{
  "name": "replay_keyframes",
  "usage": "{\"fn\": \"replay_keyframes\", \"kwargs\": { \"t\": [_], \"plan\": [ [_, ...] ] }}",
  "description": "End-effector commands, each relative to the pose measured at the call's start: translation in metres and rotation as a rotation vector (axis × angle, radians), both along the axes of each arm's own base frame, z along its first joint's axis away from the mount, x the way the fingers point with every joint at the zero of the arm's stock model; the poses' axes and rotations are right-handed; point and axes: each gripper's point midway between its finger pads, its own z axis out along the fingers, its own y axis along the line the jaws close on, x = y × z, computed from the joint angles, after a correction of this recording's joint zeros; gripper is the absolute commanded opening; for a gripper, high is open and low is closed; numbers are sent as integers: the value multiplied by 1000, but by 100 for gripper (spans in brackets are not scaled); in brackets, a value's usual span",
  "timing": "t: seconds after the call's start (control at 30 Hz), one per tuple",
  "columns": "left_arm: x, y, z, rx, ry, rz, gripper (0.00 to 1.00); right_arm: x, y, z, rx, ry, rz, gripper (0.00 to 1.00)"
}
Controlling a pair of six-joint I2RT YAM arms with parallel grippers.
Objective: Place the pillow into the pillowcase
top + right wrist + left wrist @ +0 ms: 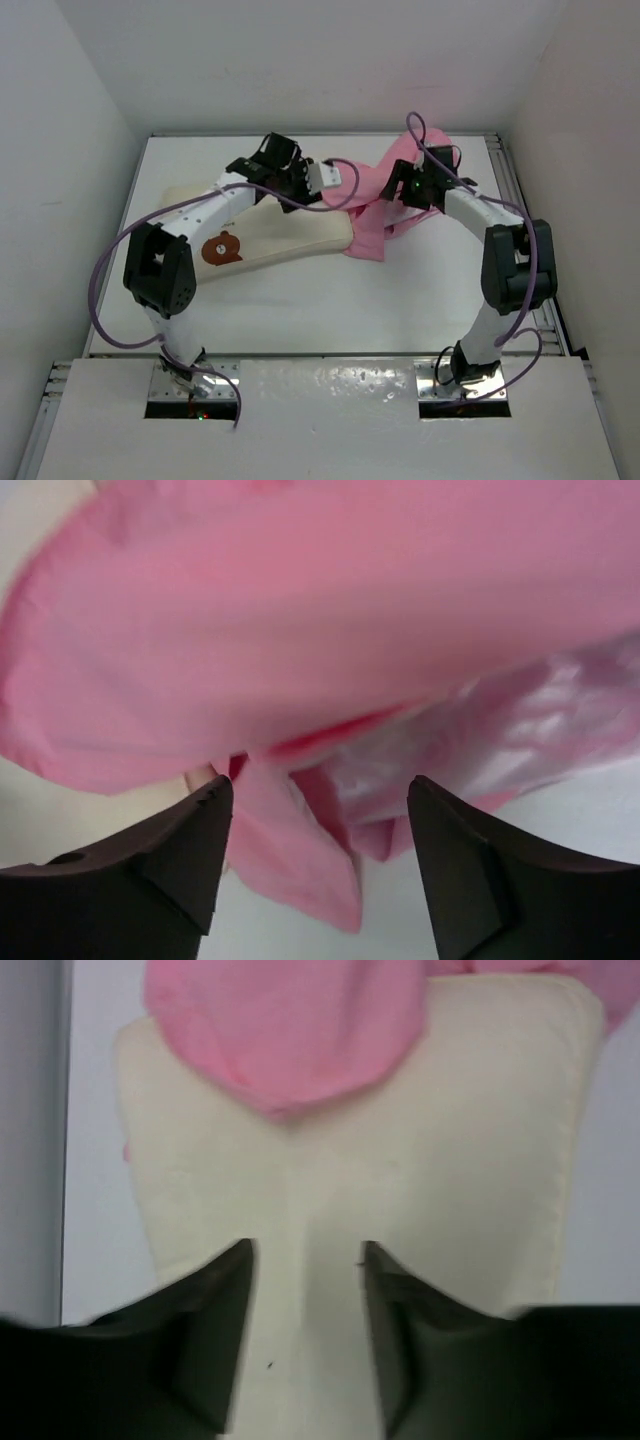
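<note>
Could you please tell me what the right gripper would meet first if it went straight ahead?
Most likely the pink pillowcase, bunched directly ahead of the right gripper, whose jaws stand open; how near it is I cannot judge.

Pillow (295, 232): cream-white, plain at its right end.
Bear face (222, 247): brown, printed on the pillow.
Pillowcase (372, 222): shiny pink, paler sheen along the folds.
Table (330, 310): white.
Cables (98, 285): purple.
Arm joints (160, 270): black, between white links.
</note>
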Motion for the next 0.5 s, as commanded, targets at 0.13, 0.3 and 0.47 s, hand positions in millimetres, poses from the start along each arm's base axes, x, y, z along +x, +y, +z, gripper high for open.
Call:
{"fn": "replay_keyframes", "kwargs": {
  "t": [0.13, 0.3, 0.47],
  "plan": [
    [-47, 0, -52, 78, 60, -120, 85, -8, 39, -38, 128, 58, 68, 73],
    [-35, 1, -80, 82, 27, -46, 94, -14, 51, -55, 147, 48, 84, 55],
    [-45, -3, -109, 93, 38, -45, 93, -36, 59, -70, 129, 84, 138, 0]
  ]
}}
